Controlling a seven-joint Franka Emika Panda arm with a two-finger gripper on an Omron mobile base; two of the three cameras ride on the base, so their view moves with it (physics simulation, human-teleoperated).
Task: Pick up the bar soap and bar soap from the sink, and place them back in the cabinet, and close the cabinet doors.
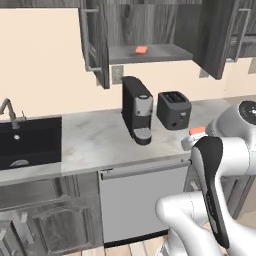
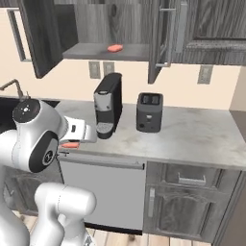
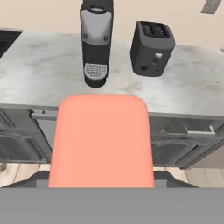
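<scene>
While one bar soap [image 1: 141, 50] already lies on the cabinet shelf [image 1: 160, 54], the gripper [image 2: 72, 143] grasps the second bar soap [image 3: 101, 140] over the table's front edge; both cabinet doors [image 1: 97, 42] open.

You saw salmon-orange bar soaps [image 3: 101, 140], a dark grey wood-grain cabinet [image 1: 150, 20], a marbled pale grey worktop [image 1: 100, 137] and a black sink [image 1: 30, 140].

The held bar soap [image 3: 101, 141] hides the claw's fingertips in the hand view. The sink [image 1: 30, 142] is cut off by the left base view's left edge. The cabinet doors [image 2: 43, 36] run past the top edge.
</scene>
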